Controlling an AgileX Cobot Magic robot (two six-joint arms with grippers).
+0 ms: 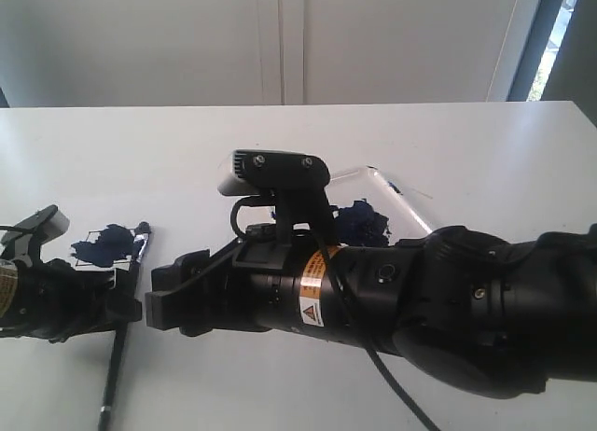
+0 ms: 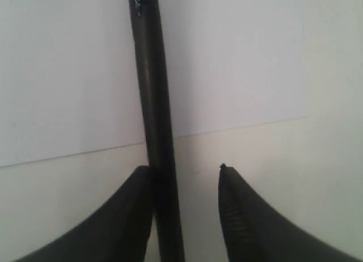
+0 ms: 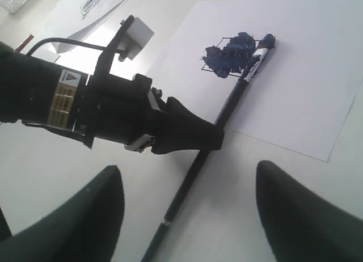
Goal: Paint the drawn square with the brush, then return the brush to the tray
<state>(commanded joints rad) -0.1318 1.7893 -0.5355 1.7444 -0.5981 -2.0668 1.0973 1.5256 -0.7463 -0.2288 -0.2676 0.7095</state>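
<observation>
Right arm (image 1: pixel 448 300) before the tray (image 1: pixel 401 200); brush (image 1: pixel 117 356) across the paper (image 3: pixel 306 75) edge.

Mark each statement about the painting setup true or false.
The square holds blue paint. True.
The brush is in the tray. False: it lies beside the square, away from the tray.
The right gripper is open. True.
The left gripper clamps the brush. False: its jaws stand apart, with a gap beside the handle.
</observation>
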